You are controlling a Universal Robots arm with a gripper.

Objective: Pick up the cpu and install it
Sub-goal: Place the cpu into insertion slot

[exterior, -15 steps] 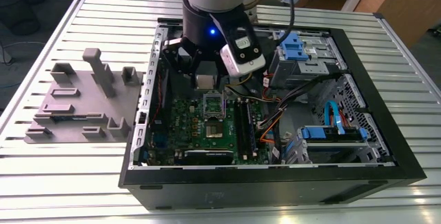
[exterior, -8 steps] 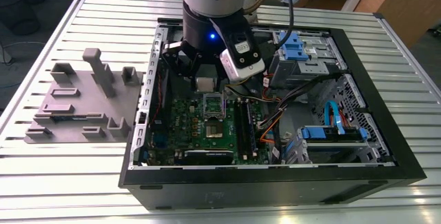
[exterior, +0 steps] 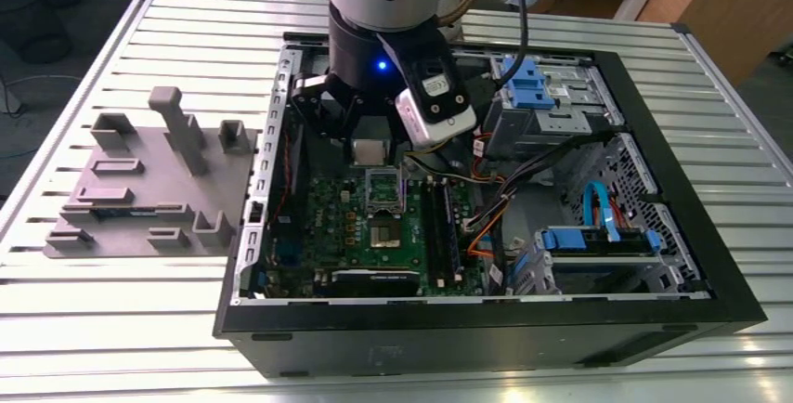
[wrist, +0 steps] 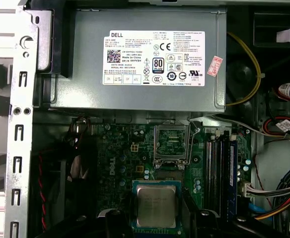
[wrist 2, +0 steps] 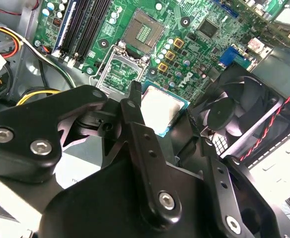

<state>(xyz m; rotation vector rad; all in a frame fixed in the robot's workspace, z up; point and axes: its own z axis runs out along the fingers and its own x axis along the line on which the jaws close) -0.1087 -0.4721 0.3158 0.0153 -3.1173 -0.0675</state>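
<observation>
The pincer (exterior: 368, 148) is closed on the cpu (wrist: 156, 206), its dark fingers (wrist 2: 137, 129) pressing against opposite edges so that the chip hangs flat with its silver lid up, a level hold that suits a part meant to sit square in its seat. The chip is in the air inside the open computer case (exterior: 496, 329), which lies on its side on the slatted counter (exterior: 124, 329) toward the exterior view's right edge. That puts it well apart from the grey fixture block (exterior: 136, 199) near the exterior view's left edge. Beneath the chip lies the green motherboard (wrist 2: 194, 54). The socket (wrist 2: 144, 32) is bare and its metal retaining frame (wrist 2: 119, 67) is swung open, evidently to leave the seat free. The chip hovers clear of the board, near that frame, though I cannot tell from these angles whether it is squarely over the socket. The pick-up looks done, the seating not yet
</observation>
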